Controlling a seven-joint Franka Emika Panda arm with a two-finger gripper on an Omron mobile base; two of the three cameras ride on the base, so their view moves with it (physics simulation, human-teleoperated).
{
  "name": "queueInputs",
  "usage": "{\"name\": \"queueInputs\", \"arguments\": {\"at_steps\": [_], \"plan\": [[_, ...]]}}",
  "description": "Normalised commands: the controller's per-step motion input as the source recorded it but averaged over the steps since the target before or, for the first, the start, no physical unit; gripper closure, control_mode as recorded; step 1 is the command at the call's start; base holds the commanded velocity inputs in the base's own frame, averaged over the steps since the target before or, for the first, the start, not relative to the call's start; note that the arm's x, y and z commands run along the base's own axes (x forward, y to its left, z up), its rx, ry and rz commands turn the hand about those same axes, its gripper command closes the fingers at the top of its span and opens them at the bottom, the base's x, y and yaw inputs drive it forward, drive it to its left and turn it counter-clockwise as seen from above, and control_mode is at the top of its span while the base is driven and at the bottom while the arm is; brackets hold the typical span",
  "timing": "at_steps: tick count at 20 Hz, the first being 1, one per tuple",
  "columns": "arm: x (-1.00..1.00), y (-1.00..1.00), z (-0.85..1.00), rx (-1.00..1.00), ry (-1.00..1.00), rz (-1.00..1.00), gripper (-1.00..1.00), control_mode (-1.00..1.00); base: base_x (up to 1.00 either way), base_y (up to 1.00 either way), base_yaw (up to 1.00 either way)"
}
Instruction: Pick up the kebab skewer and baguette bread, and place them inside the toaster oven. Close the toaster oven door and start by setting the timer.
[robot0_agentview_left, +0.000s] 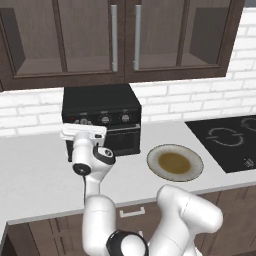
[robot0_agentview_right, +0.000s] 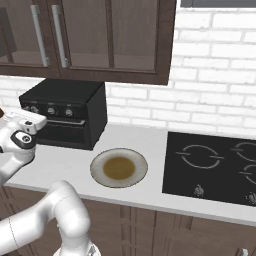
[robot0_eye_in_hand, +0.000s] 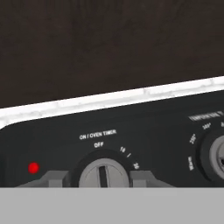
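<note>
Gripper (robot0_eye_in_hand: 103, 178) straddles knob (robot0_eye_in_hand: 104, 174) labelled "ON / OVEN TIMER", "OFF".

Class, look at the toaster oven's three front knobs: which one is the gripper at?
The leftmost knob, labelled ON / OVEN TIMER; the gripper straddles it, while the other two sit further right.

One toaster oven (robot0_agentview_left: 101, 118) stands on the table (robot0_agentview_left: 35, 170), its front panel carrying three round knobs (robot0_agentview_left: 105, 119) (the leftmost partly hidden behind the arm in the left base view). In the hand view, two of these knobs appear: the timer knob (robot0_eye_in_hand: 104, 174) and a second knob (robot0_eye_in_hand: 216, 155) at the right edge, along with one red indicator light (robot0_eye_in_hand: 33, 167). Two fingers (robot0_eye_in_hand: 54, 178) flank the timer knob. One round plate (robot0_agentview_left: 175, 162) lies on the table. One black cooktop (robot0_agentview_right: 212, 166) shows three ring markings. Two vertical cabinet handles (robot0_agentview_left: 114, 37) hang above.
</note>
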Motion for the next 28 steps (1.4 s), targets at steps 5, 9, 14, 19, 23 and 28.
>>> {"name": "queueInputs", "arguments": {"at_steps": [5, 9, 14, 19, 23, 28], "plan": [[-0.21, 0.00, 0.00, 0.05, 0.01, 0.00, 1.00, -1.00, 0.00, 0.00, 0.00], [0.00, 0.05, 0.00, 0.03, 0.00, 0.00, 1.00, -1.00, 0.00, 0.00, 0.00], [0.00, 0.13, 0.03, 0.00, 0.00, 0.00, 1.00, -1.00, 0.00, 0.00, 0.00], [-0.20, 0.16, 0.01, 0.00, 0.00, 0.00, 1.00, -1.00, 0.00, 0.00, 0.00], [-0.28, 0.24, 0.05, 0.00, 0.00, -0.01, 1.00, -1.00, 0.00, 0.00, 0.00], [-0.17, 0.34, 0.13, 0.00, 0.00, -0.05, 1.00, -1.00, 0.00, 0.00, 0.00]]}}
